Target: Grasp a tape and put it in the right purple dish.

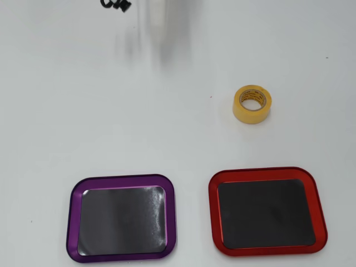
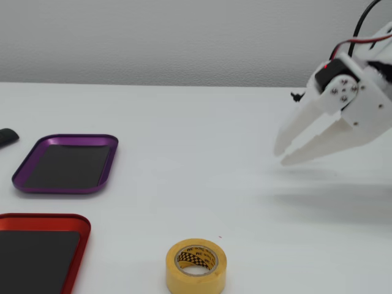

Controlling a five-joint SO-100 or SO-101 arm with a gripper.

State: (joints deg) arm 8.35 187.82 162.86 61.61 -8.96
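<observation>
The yellow tape roll (image 1: 252, 104) stands on its side face on the white table, core hole up; it also shows at the bottom of the fixed view (image 2: 196, 266). The purple dish (image 1: 77, 192) lies at the lower left of the overhead view and at the left of the fixed view (image 2: 104, 142); it holds nothing. My white gripper (image 2: 282, 155) hangs above the table at the right of the fixed view, far from the tape, jaws nearly together and holding nothing. In the overhead view it is only a blurred white shape (image 1: 158, 19) at the top edge.
A red-rimmed tray (image 1: 212, 194) of the same shape lies beside the purple one, also seen in the fixed view (image 2: 73, 222). A small dark object (image 2: 7, 137) lies at the left edge of the fixed view. Black parts (image 1: 115, 5) show at the overhead view's top.
</observation>
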